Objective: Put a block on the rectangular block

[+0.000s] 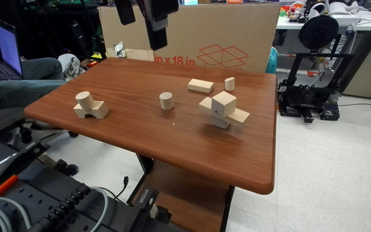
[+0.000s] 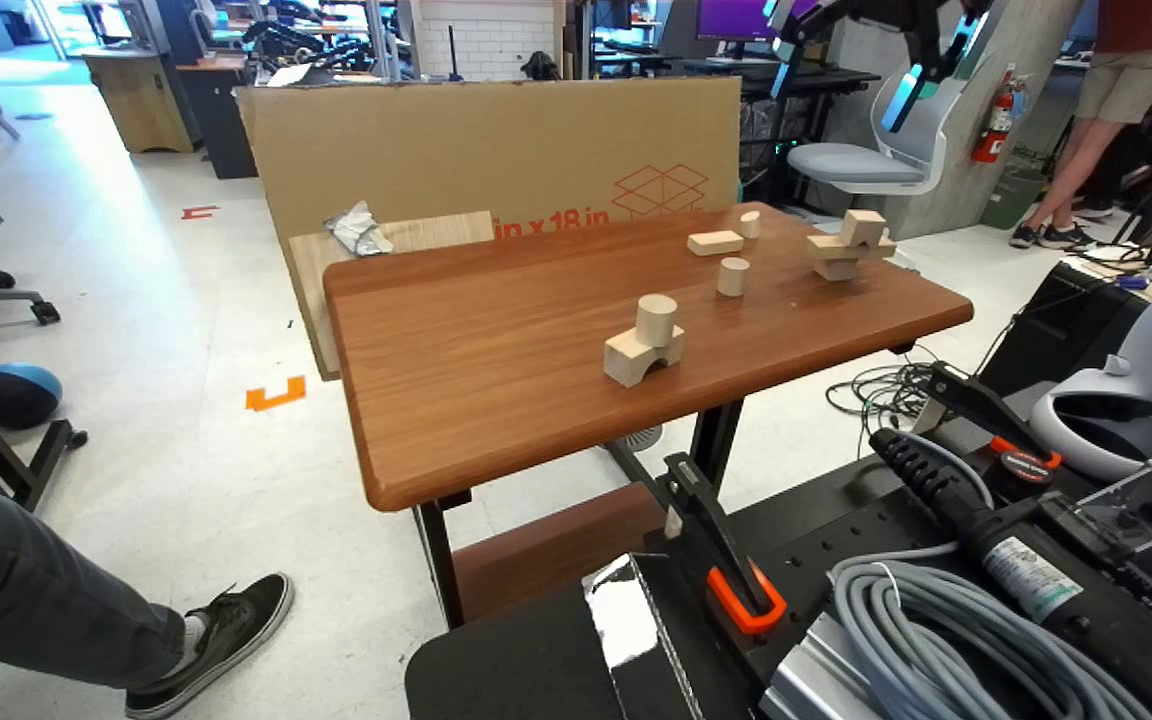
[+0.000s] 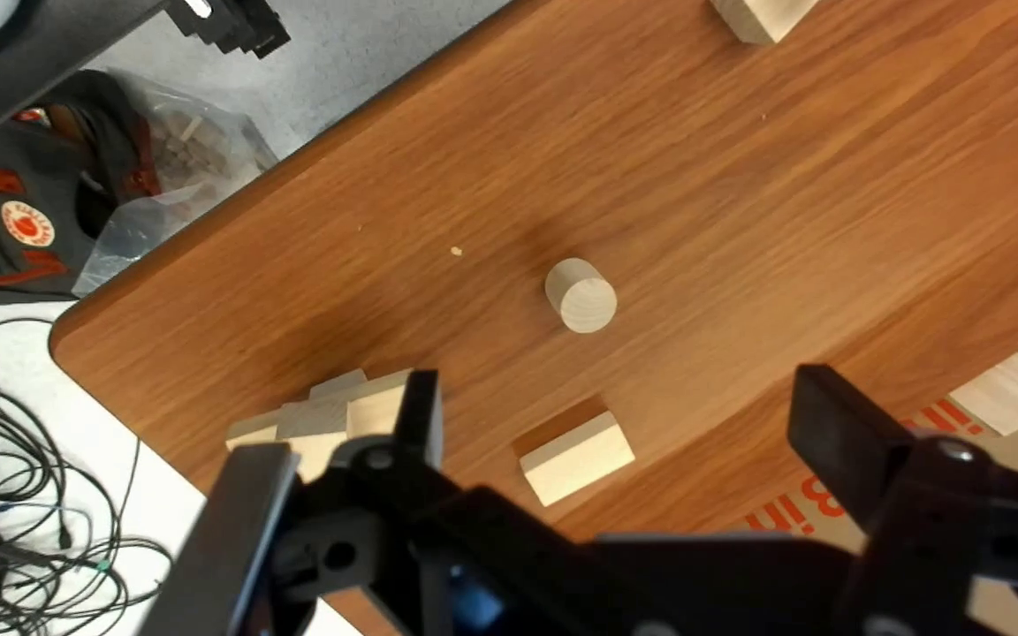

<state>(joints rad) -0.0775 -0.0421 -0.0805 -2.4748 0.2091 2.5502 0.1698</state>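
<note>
The tabletop (image 1: pixel 130 82) is offering open room from its middle to both long edges. Above it, the fingers (image 1: pixel 158 38) are hanging spread apart. Near the tabletop's end, a stack (image 1: pixel 226 104) is holding the rectangular block (image 1: pixel 241 116) sandwiched. Near the tabletop's middle, the round block (image 1: pixel 166 101) is standing upright, long axis pointing up.

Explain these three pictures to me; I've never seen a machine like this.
The dark machine part is a robot arm's gripper, hanging open above the brown table and holding nothing. Two pictures look at the scene from outside the robot; the one looking down past the fingers comes from a camera on its wrist. On the table, all of pale wood: a lone upright cylinder, a flat plank, a slant-topped piece, a pile of crossed blocks, and another cylinder standing on an arch-shaped block.
</note>
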